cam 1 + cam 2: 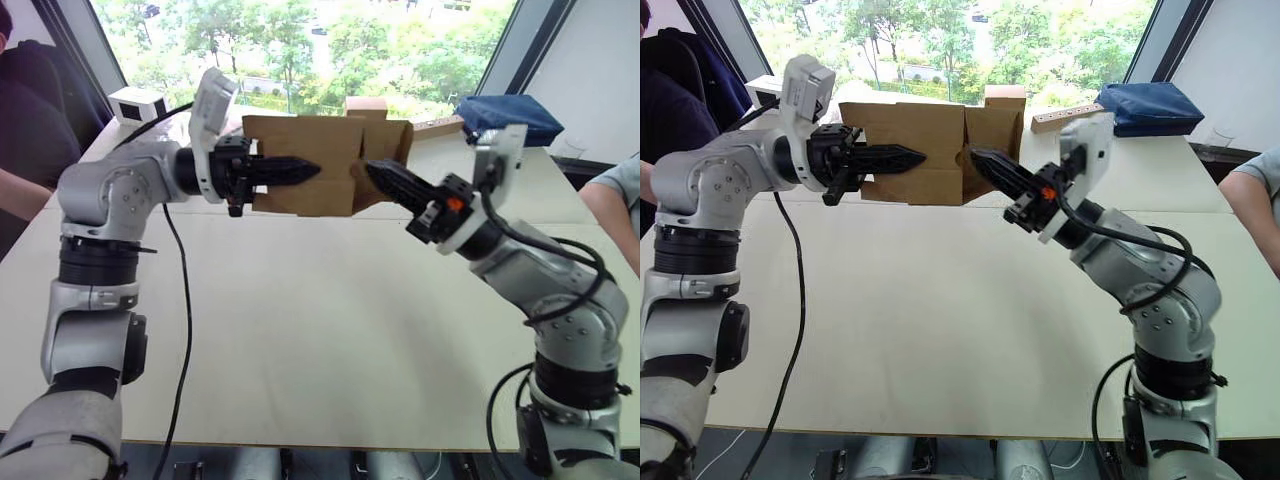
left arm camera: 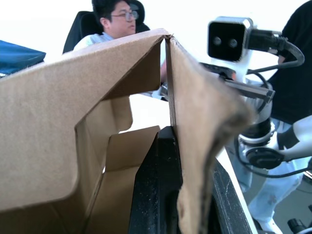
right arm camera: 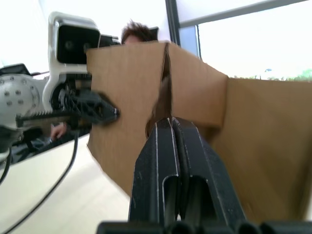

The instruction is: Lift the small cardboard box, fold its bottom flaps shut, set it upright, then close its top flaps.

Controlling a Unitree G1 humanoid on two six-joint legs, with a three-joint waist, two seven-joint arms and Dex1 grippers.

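Flap-folding looks to be the step in hand: the small cardboard box hangs above the desk at upper centre of the left eye view, the left end effector clenched on a wall panel. The right end effector, fingers pressed together with nothing between, meets the box's right-hand flaps. Next it likely must push those flaps flat while the left steadies the box.

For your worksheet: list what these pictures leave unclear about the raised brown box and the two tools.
- Plain brown cardboard box: its far side and underside face away in the eye views.
- Left tool: in its wrist view, a box flap stands in front of one finger.
- Right tool: its tip meets the cardboard; the grip on it is unclear.
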